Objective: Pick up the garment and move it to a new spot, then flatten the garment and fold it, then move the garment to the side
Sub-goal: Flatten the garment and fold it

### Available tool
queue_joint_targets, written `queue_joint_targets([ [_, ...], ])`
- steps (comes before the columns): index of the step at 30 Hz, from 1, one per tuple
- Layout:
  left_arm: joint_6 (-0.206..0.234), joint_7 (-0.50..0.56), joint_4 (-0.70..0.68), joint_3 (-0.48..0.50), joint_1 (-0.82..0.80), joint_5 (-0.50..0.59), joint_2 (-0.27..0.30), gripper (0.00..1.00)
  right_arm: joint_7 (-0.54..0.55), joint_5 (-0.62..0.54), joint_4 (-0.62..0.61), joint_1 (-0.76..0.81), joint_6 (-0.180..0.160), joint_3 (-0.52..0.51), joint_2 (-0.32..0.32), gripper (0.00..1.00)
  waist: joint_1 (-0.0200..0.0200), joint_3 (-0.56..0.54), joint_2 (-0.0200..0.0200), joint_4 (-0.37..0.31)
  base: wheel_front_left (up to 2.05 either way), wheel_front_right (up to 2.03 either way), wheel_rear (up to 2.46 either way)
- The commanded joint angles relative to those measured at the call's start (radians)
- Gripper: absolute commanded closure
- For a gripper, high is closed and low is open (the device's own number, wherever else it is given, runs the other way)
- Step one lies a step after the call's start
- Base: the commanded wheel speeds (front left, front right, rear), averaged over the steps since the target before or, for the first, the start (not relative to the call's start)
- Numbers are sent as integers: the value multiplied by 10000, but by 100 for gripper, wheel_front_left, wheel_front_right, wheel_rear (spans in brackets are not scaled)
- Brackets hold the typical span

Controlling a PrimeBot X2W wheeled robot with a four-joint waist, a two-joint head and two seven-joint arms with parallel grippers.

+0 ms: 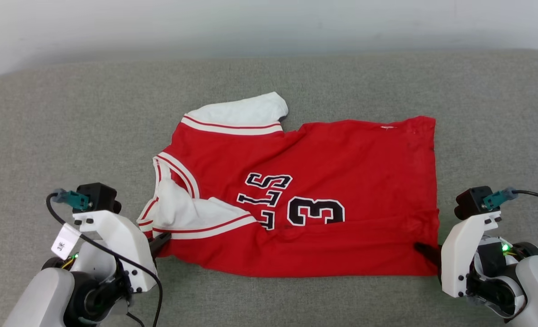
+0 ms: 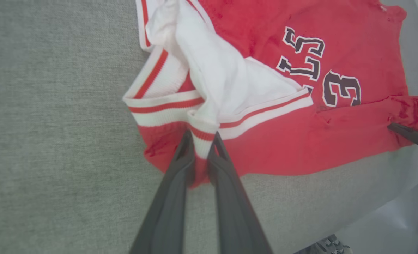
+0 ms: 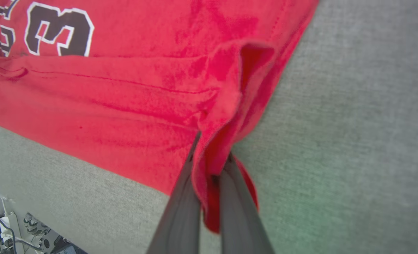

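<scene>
The garment (image 1: 323, 181), a red jersey with white sleeves and black "3" lettering, lies across the grey cushion, its near long edge folded up over the lower half. My left gripper (image 1: 160, 240) is shut on the garment's striped collar-end corner (image 2: 201, 135), cloth pinched between both fingers. At the opposite end my right gripper (image 1: 425, 251) is shut on the red hem corner (image 3: 212, 169), the fabric bunching up between its fingers. In the left wrist view a dark fingertip of my right gripper (image 2: 411, 135) touches the far hem.
The grey cushion (image 1: 69, 127) stretches wide on all sides of the jersey, with a pale wall behind it. Below the cushion's front edge, cables and a power strip (image 3: 4, 225) lie on the floor.
</scene>
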Motion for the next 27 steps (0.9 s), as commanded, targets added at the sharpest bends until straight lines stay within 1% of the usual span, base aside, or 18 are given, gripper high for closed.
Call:
queue_joint_targets([
  [1, -21, -75, -49, 59, 128, -48, 29, 100, -14, 25, -11, 33, -18, 4, -130, 100, -1, -214, 0, -35, 0, 0, 0],
  [5, -18, -208, -191, 124, 559, -116, 107, 100, -5, -56, -463, 270, -16, 4, -278, 100, -1, -746, 0, -117, 0, 0, 0],
  [10, 142, -325, -541, 236, 1388, -166, 239, 100, 158, -166, -893, 832, -15, -80, -375, 100, -1, -1496, 0, -163, 0, 0, 0],
  [13, 310, -337, -786, 347, 2016, -230, 353, 100, 326, -214, -1126, 1329, -15, -157, -374, 100, -1, -1936, 0, -164, 0, 0, 0],
  [17, 589, -343, -1203, 454, 2829, -324, 412, 100, 489, -320, -1524, 1926, -15, -403, -407, 100, -1, -2150, 0, -128, 0, 0, 0],
  [22, 741, -495, -1200, 425, 3661, -555, 138, 100, 522, -502, -1783, 2830, -16, -936, -200, 100, -1, -2241, 0, -71, 0, 0, 0],
  [27, 538, -802, -522, 271, 3929, -786, -365, 100, 434, -693, -1667, 3642, -15, -1389, 267, 100, -1, -2215, 0, -36, 0, 0, 0],
])
